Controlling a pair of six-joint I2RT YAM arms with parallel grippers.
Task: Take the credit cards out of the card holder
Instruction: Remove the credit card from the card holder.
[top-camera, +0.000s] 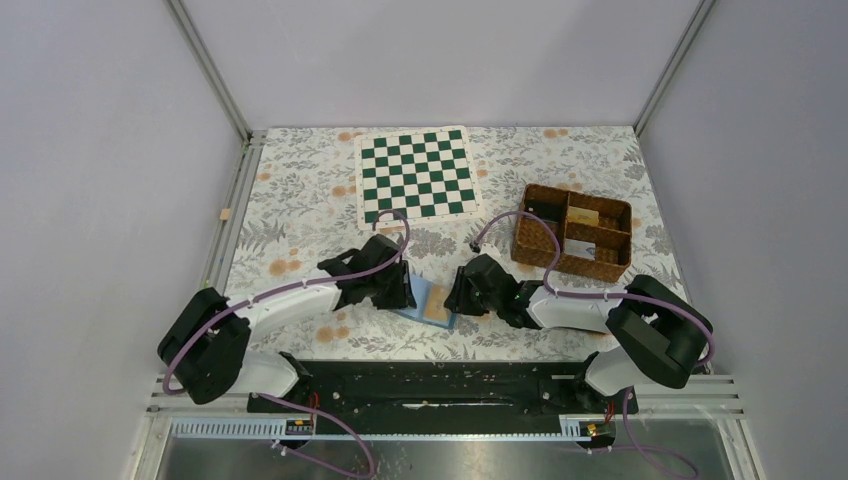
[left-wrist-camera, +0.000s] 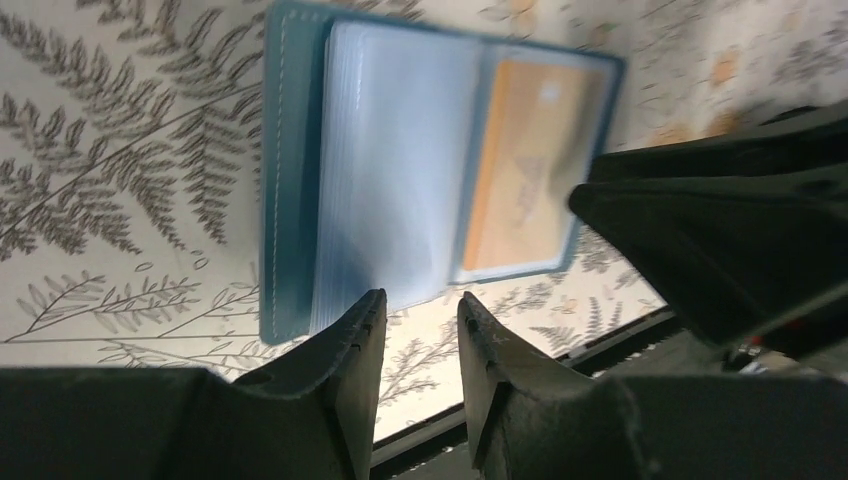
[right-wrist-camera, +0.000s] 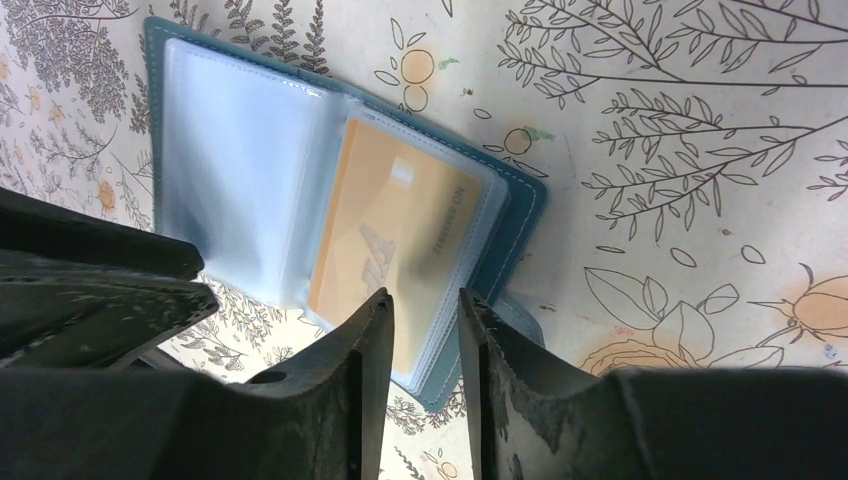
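Note:
The blue card holder (top-camera: 432, 303) lies open on the floral cloth between my two grippers. In the left wrist view its clear pockets (left-wrist-camera: 395, 170) are on the left leaf and a tan-gold credit card (left-wrist-camera: 520, 190) sits in the right pocket. The right wrist view shows the same card (right-wrist-camera: 400, 235) inside the holder (right-wrist-camera: 250, 160). My left gripper (left-wrist-camera: 420, 312) is open and empty, just off the holder's near edge. My right gripper (right-wrist-camera: 425, 305) is open and empty, hovering over the card's near corner. Both grippers show in the top view, left (top-camera: 405, 292) and right (top-camera: 457, 297).
A brown wicker basket (top-camera: 575, 232) with compartments stands at the right, with a small tan item (top-camera: 585, 215) in one compartment. A green-and-white chequered board (top-camera: 415, 175) lies at the back. The black rail (top-camera: 430, 385) runs along the near edge.

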